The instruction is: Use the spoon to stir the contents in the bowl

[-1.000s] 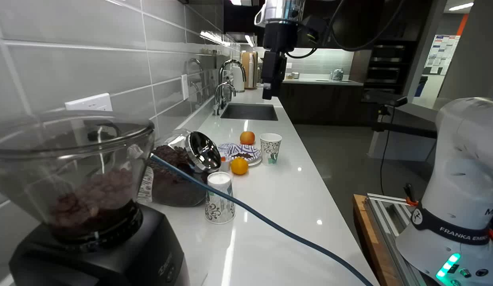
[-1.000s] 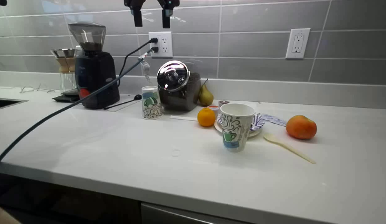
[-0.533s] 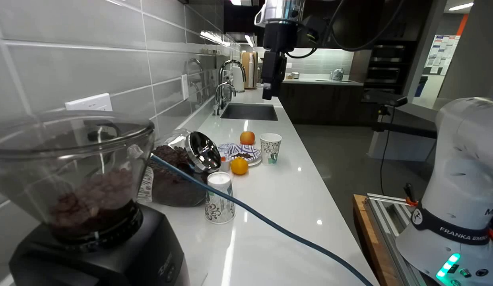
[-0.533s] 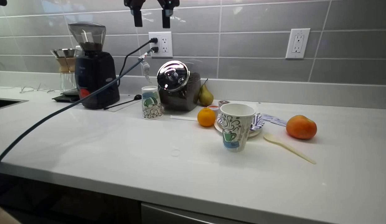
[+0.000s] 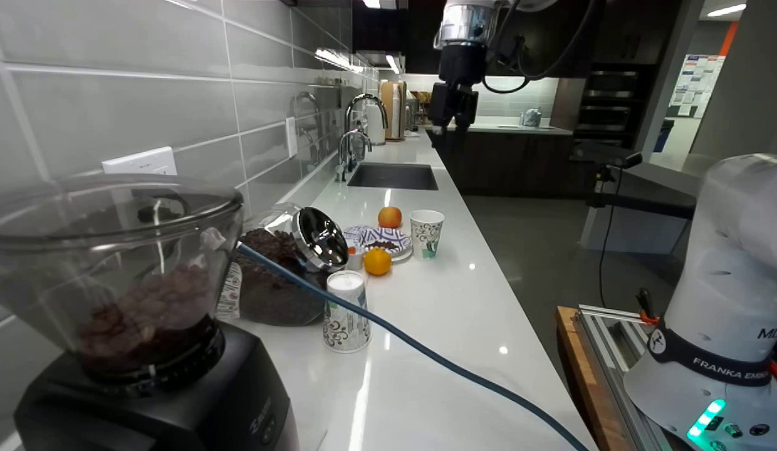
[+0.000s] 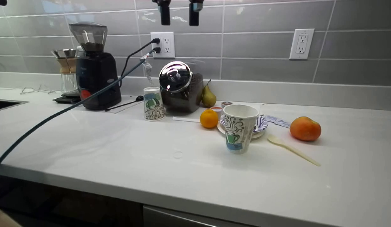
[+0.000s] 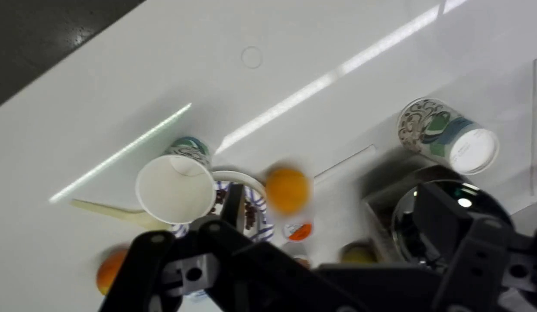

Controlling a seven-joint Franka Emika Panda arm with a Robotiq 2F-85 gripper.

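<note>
A pale wooden spoon (image 6: 293, 151) lies on the counter; in the wrist view the spoon (image 7: 117, 212) is partly behind the white patterned cup (image 7: 175, 188). A low blue-and-white paper bowl (image 6: 261, 122) with dark beans sits on a white plate, partly hidden by that upright cup (image 6: 241, 129). The bowl (image 5: 398, 238) and its beans show in an exterior view. In the wrist view one finger covers part of the bowl (image 7: 260, 208). My gripper (image 6: 179, 20) is open and empty, high above the counter. In the wrist view the gripper's fingers (image 7: 333, 208) stand wide apart.
A tilted jar (image 6: 183, 102) with a round shiny steel lid (image 6: 175, 77) stands by the wall, near a pear (image 6: 208, 96). Also there are an orange (image 6: 209, 119), a reddish fruit (image 6: 305, 128), an upside-down cup (image 6: 154, 105), a grinder (image 6: 97, 75) and a blue cable (image 6: 56, 112).
The gripper has shifted right in both exterior views and turned slightly, still open. The objects on the counter have not moved.
</note>
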